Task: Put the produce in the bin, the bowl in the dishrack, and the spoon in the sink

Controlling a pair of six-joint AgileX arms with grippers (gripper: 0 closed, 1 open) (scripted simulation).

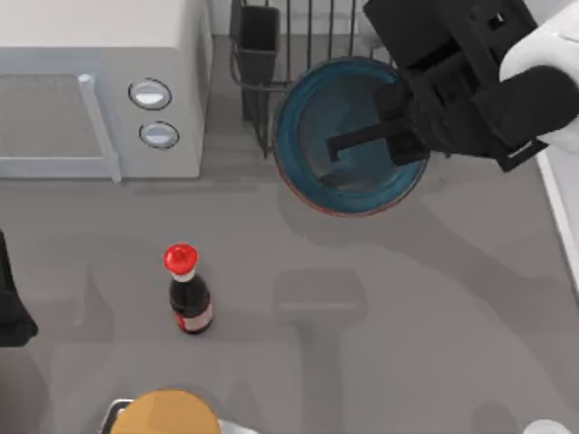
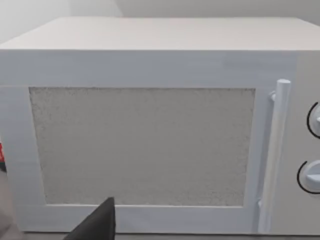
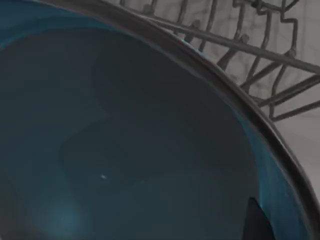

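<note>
Bowl (image 1: 312,136): teal, reddish rim, overlapping the dishrack (image 1: 271,54) front edge. Right gripper (image 1: 398,127) clamps its far-right rim, one finger (image 1: 362,137) inside. Left gripper (image 2: 95,225) faces the microwave (image 2: 150,135); finger state undeterminable.

The grey table (image 1: 407,298) carries a microwave (image 1: 99,81) and sauce bottle (image 1: 188,294).

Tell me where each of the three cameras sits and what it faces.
Top view: above the table, looking down on the microwave, bottle, bowl, dishrack; right gripper at the bowl, left arm at the left edge.
Left wrist view: faces the microwave door; one dark finger shows.
Right wrist view: looks into the bowl, dishrack behind.
Shared: the microwave; the bowl and dishrack.
</note>
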